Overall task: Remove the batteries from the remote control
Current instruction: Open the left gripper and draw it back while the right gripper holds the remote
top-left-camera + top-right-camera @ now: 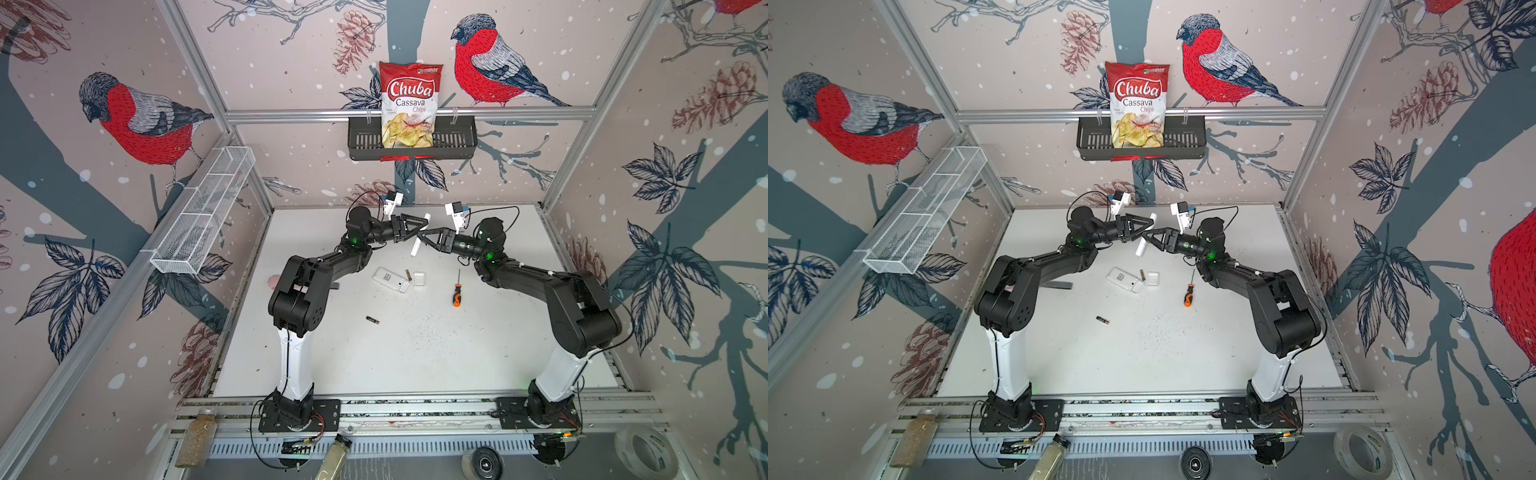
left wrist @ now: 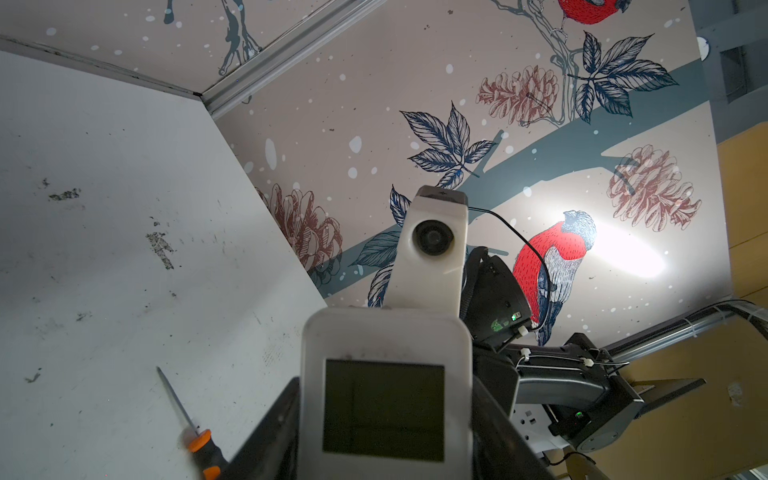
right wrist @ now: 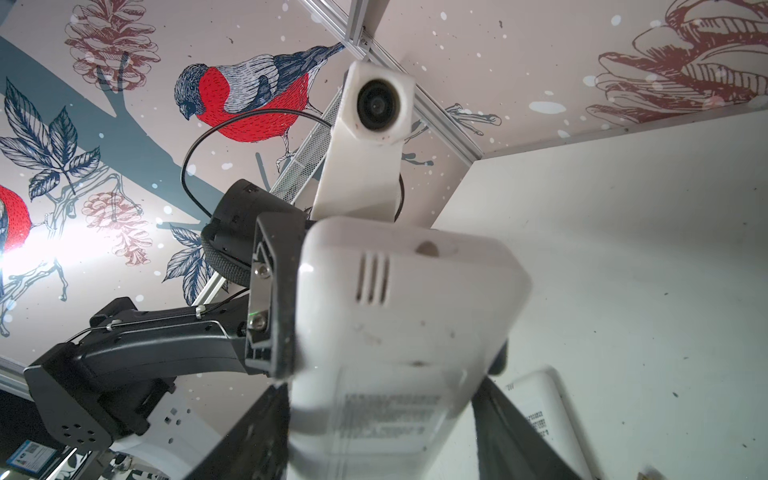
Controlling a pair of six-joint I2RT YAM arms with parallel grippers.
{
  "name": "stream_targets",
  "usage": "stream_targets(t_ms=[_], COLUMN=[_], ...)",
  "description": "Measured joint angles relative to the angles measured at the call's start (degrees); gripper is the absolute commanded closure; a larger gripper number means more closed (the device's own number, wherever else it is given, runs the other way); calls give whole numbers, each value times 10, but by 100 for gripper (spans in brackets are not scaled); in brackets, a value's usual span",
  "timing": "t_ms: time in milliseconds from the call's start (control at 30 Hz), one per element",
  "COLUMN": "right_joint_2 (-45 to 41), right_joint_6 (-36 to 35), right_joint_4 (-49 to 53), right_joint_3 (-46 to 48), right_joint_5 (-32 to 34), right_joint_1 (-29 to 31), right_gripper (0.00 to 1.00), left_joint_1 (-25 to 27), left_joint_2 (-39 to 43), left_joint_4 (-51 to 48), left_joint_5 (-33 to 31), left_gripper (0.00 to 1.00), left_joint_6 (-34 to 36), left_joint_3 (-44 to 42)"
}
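1. Left fingers [image 2: 272, 434] grip the raised remote [image 1: 415, 249], far centre; right fingers [image 3: 505, 432] flank it, grasp unclear.
2. Batteries [image 1: 372, 319] [image 1: 408, 275] lie on the table [image 1: 415, 361].
3. Likely next step: brace the remote and slide its cover off.

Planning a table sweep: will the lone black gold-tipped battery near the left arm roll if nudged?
Likely: the slim black gold-tipped cylindrical battery lies on its side on the flat white table, so a sideways nudge should roll it. Pushed endwise, it probably slides.
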State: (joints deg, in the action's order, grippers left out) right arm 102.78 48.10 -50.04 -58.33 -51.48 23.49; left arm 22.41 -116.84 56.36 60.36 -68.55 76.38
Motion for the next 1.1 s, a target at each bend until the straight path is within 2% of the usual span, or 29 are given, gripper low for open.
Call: stream_targets(t_ms=[267,533,733,833,933,1000,1100], right_joint_2=[10,11,12,12,12,12,12], right_joint_6=[16,41,45,45,45,43,42], right_joint_4=[-26,-35,-35,-35,-35,-32,-30], right_joint_3=[0,1,2,2,2,3,3], right_joint_5=[-9,-16,-18,-18,-21,-18,-16], right_joint_1=[0,-4,-4,-5,-5,-6,-7], right_gripper=[36,46,50,51,51,51,52], left_joint_1=[2,2,2,2,2,2,2], left_joint_2=[-1,-3,-9,-10,-10,-9,0], left_joint_4=[6,18,34,38,38,35,2], left_joint_5=[0,0,1,3,6,8,7], left_gripper=[67,67,60,47,27,3,2], left_joint_6=[-2,0,-5,-6,-5,-4,19], left_joint_3=[0,0,0,0,0,1,2])
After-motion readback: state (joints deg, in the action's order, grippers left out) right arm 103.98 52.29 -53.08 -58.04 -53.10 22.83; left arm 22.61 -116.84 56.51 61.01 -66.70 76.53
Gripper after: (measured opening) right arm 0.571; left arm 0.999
